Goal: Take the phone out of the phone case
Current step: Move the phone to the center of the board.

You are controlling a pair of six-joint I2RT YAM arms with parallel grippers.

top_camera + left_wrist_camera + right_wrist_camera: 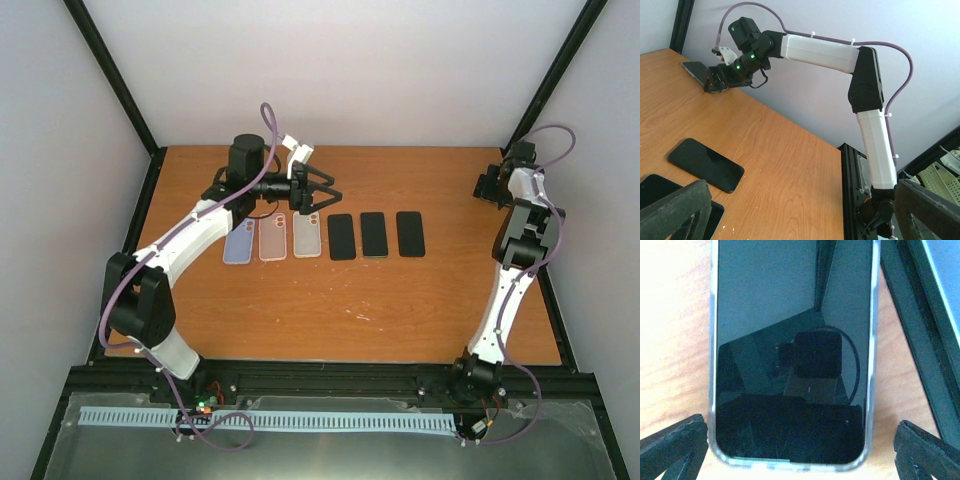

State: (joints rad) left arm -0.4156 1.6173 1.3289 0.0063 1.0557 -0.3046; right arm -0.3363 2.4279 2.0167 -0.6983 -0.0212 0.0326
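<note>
Table (400,300): cased phone (790,340), far right corner

The phone, in its clear case (870,390), is being straddled by the spread right gripper (797,442). The left gripper (322,190) is being held agape near three empty cases (272,240).

White shells and black joints are seen on the left arm (185,240) and right arm (512,290), with purple cables (911,67) clipped alongside.

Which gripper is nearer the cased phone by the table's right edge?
Right. The right gripper straddles the cased phone; the left gripper is across the table, near the row of cases.
</note>
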